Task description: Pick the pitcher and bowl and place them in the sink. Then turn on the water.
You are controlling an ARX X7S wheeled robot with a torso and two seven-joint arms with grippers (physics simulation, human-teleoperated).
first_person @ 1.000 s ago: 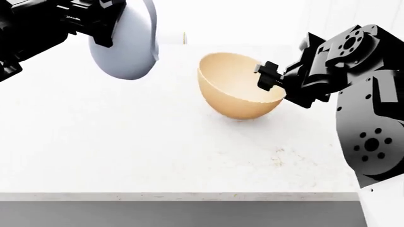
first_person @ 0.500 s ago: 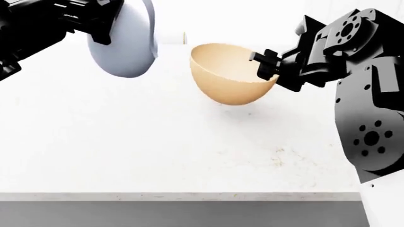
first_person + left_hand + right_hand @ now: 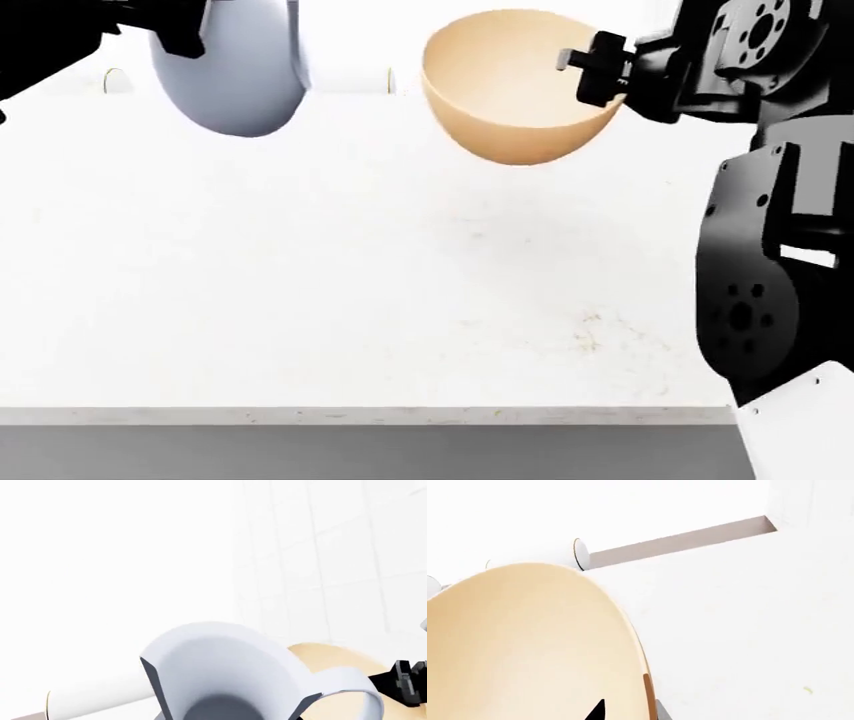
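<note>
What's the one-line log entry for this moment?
left gripper: holds pitcher in air | right gripper: holds bowl by rim, above counter | sink: not in view | water: not in view

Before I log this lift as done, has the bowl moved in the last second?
Yes. The bowl, pinched at its rim by the right gripper, has risen off the counter, climbing toward the back wall in the head view.
</note>
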